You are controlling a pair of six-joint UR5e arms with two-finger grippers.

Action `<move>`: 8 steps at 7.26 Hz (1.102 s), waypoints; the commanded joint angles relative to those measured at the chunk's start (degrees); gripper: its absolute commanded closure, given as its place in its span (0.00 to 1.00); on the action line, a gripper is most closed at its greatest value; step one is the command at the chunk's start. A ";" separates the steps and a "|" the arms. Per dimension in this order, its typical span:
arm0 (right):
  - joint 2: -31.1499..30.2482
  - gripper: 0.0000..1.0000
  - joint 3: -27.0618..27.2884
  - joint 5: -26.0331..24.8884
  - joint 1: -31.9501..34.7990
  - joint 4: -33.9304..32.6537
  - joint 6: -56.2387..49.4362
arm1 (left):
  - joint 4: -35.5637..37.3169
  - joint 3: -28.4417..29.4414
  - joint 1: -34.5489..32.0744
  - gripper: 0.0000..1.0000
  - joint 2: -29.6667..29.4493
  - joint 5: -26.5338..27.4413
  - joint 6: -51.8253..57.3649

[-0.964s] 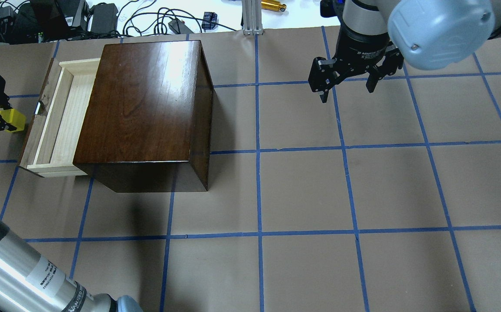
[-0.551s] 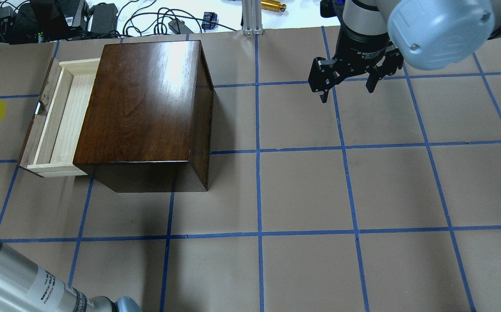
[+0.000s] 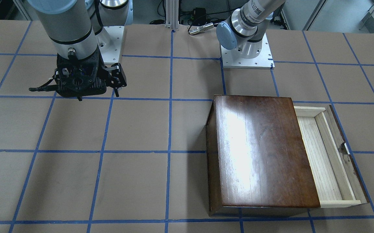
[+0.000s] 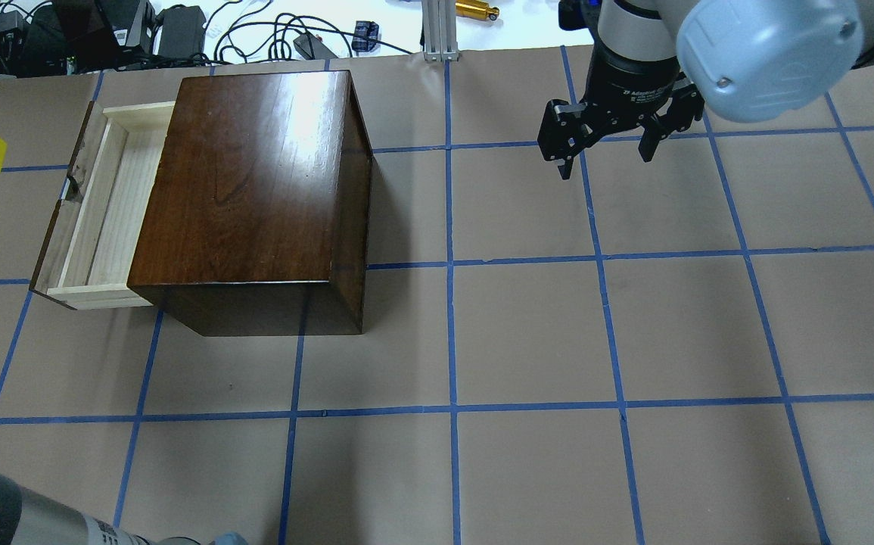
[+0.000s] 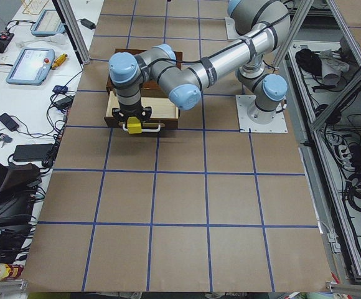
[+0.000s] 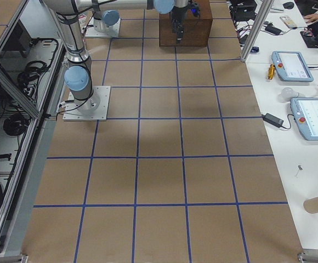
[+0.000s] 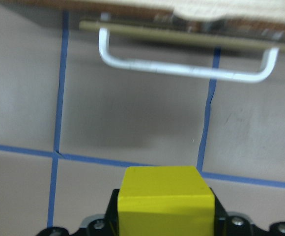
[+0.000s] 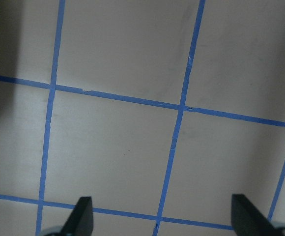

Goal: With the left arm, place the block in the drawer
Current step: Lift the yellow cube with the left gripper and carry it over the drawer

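1. Grips the block (image 7: pixel 166 199) with the left hand (image 5: pixel 133 122), clenched on it; in the wrist view, only black finger parts seen at both sides.
2. Holds it off the surface (image 4: pixel 527 325), just outside the open drawer (image 4: pixel 107 204), facing the metal handle (image 7: pixel 182 66) without touching.
3. In the overhead and front views, cut off by the frame edge; almost nothing seen there of the left hand.
4. Cannot see the inner part of the drawer, covered by the box (image 4: pixel 255 189).
5. Hangs the right hand (image 4: pixel 605 161) released, fingers wide, above bare surface, well apart from the box.
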 commanded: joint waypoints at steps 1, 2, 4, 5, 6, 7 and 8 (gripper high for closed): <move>0.00 0.00 0.00 -0.02 0.00 0.00 0.01 | 0.46 -6.09 -5.51 0.93 2.99 -0.25 -5.55; 0.00 0.00 0.00 -0.02 0.00 0.00 0.01 | 4.29 -8.47 -7.44 0.93 2.04 -0.16 -6.29; 0.00 0.00 0.00 -0.02 0.00 0.00 0.01 | 12.28 -14.52 -10.00 0.96 1.06 -0.25 -6.91; 0.00 0.00 0.00 -0.02 0.00 0.00 0.01 | 14.94 -16.30 -10.10 0.95 1.15 -0.42 -7.00; 0.00 0.00 0.00 -0.02 0.00 0.00 0.01 | 14.44 -16.23 -10.10 0.02 1.50 -0.16 -7.43; 0.00 0.00 0.00 -0.02 0.00 0.00 0.01 | 14.18 -16.14 -10.18 0.00 2.89 0.01 -8.48; 0.00 0.00 0.00 -0.02 0.00 0.00 -0.08 | 12.17 -15.88 -10.45 0.00 4.56 -0.07 -8.93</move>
